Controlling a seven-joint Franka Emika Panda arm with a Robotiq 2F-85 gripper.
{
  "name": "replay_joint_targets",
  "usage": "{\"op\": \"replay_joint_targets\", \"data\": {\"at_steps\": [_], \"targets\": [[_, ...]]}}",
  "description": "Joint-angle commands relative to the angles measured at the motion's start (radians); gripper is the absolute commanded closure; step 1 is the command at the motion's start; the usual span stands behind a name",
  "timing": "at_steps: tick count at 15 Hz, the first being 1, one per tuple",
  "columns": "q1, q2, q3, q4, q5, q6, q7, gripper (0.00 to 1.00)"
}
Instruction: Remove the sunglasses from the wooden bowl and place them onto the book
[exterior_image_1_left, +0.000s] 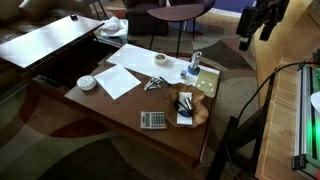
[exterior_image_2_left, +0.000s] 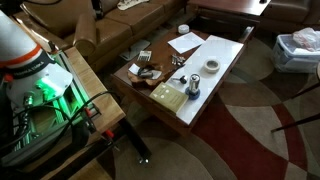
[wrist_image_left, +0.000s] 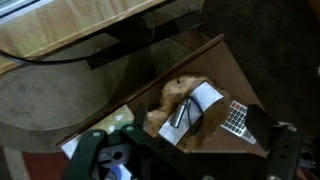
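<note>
Nearest the wrist camera, the gripper (wrist_image_left: 187, 152) hangs released, jaws spread wide with nothing between them, well above the table (exterior_image_1_left: 105, 108). Ahead of it sits the wooden bowl (wrist_image_left: 163, 98), where the sunglasses (wrist_image_left: 180, 114) lie with their long axis running diagonally from lower left to upper right, a white card (wrist_image_left: 207, 97) under them and a grey calculator (wrist_image_left: 235, 118) further right. In an exterior view the tan book (exterior_image_1_left: 206, 82) lies just beside the bowl, so I judge the carry short, though a bottle (exterior_image_1_left: 195, 65) crowds the book's far edge.
</note>
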Motion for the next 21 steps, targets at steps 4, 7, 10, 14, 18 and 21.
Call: {"op": "replay_joint_targets", "data": {"at_steps": [4,7,10,14,18,21], "targets": [[0.063,0.162,-0.053,-0.004,0.169,0.146,-0.167,0.00],[0.063,0.180,-0.064,0.002,0.178,0.149,-0.188,0.00],[0.112,0.379,-0.046,0.046,0.318,0.314,-0.247,0.00],[0.149,0.593,0.017,0.086,0.482,0.611,-0.352,0.00],[0.134,0.838,0.067,0.196,0.499,0.769,-0.438,0.00],[0.103,1.021,0.064,0.300,0.382,0.778,-0.426,0.00]]}}
